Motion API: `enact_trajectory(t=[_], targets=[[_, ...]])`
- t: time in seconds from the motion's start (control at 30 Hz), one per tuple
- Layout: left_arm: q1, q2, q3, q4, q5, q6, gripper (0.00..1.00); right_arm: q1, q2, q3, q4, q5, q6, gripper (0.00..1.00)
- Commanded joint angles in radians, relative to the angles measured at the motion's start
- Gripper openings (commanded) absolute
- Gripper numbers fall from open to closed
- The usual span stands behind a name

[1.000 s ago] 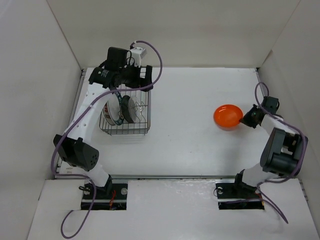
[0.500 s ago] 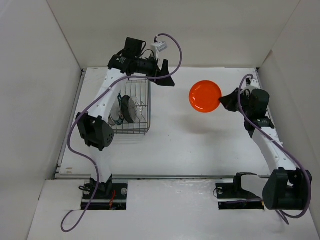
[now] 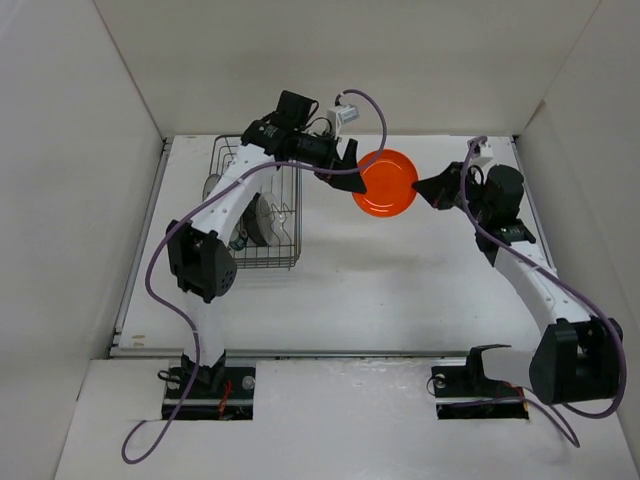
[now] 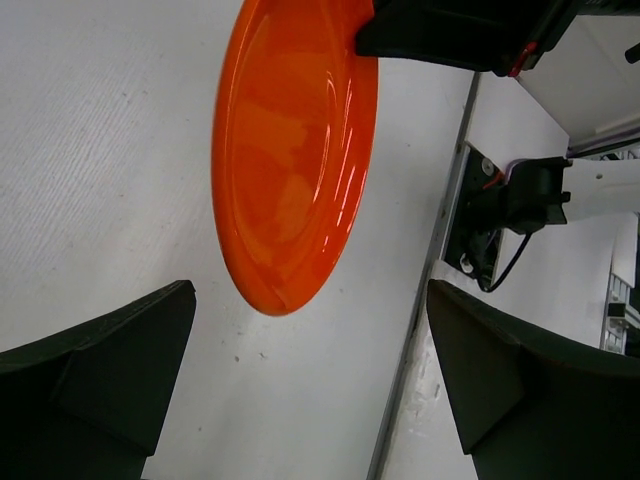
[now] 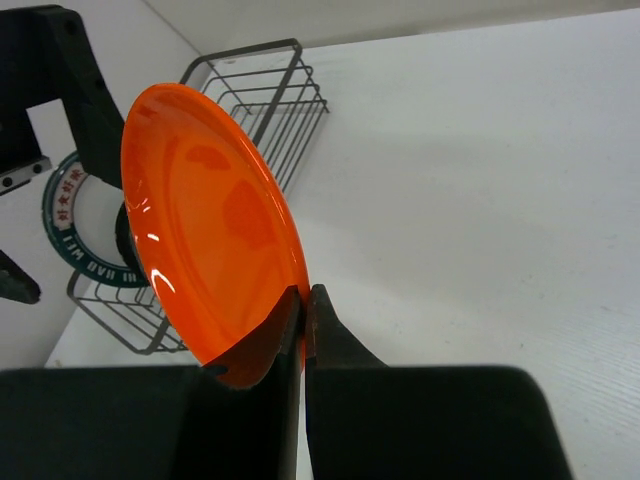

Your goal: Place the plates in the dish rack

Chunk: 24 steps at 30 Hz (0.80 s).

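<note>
My right gripper (image 3: 425, 189) is shut on the rim of the orange plate (image 3: 386, 183) and holds it tilted, in the air, right of the dish rack (image 3: 262, 215). The plate also shows in the right wrist view (image 5: 210, 240) and the left wrist view (image 4: 295, 150). My left gripper (image 3: 345, 162) is open and empty, its jaws wide apart, just left of the orange plate. The rack holds a white plate with a green patterned rim (image 5: 62, 212) and a black plate (image 3: 256, 221) upright among its prongs. Other plates are hard to make out.
White walls close in the table on the left, back and right. A metal rail (image 3: 300, 352) runs along the table's near edge. The left arm reaches over the rack's back side.
My right gripper has lifted the orange plate off the table and carried it left toward the rack. My left arm has swung right, away from the rack, to meet it.
</note>
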Motion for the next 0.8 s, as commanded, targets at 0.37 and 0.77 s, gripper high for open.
enact_trajectory(t=[0.37,0.77], targets=[[-0.033,-0.034,-0.024,0.106,-0.113,-0.041,0.0,0.041,0.008,0.05,0.177,-0.109,0.086,0.68],[-0.042,-0.318,-0.214,0.017,-1.24,-0.245,0.0,0.029,0.018,0.066,-0.141,0.233,0.019,1.0]])
